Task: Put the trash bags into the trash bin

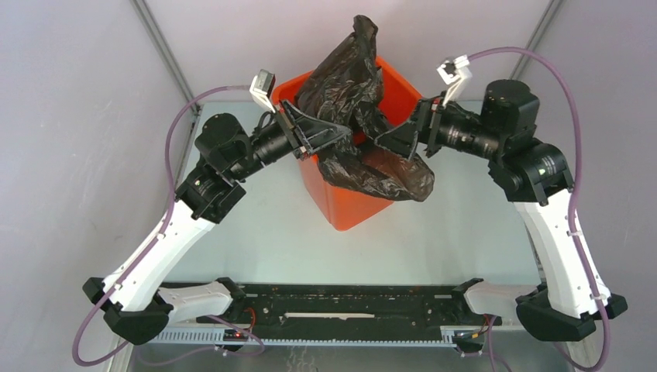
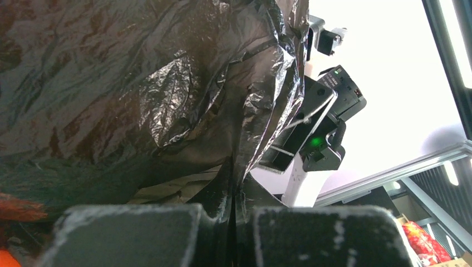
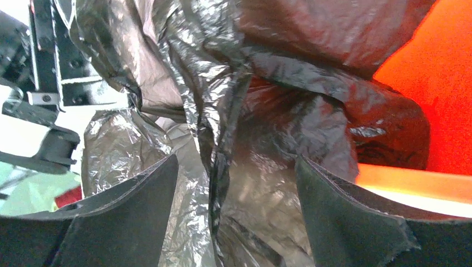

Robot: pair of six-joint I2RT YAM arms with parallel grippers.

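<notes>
Left fingers (image 2: 232,225): I have them pressed together with only a thin seam between the pads. A fold of the thin, glossy, wrinkled black plastic trash bag (image 1: 345,89) is pinched in that seam.
Right fingers (image 3: 234,189): I hold them spread wide. A twisted strand of the bag hangs in the gap, unclamped, and I cannot tell whether either pad touches it.
Bag: it is bunched over the mouth of the tall, bright orange plastic trash bin (image 1: 345,205). A peak stands up at 12 o'clock past the far rim. A full lobe spills over the rim toward 4 o'clock and hangs down the outer wall.
Bin: it sits on the pale counter (image 1: 256,232), at 12 o'clock from my bases, with its square mouth mostly hidden by film.
Arms: my left reaches in from 9 o'clock and my right from 3 o'clock. Both sets of fingers are close together over the bin's near rim, with film between them.
Right wrist view: the orange wall glows at 3 o'clock behind the film.
</notes>
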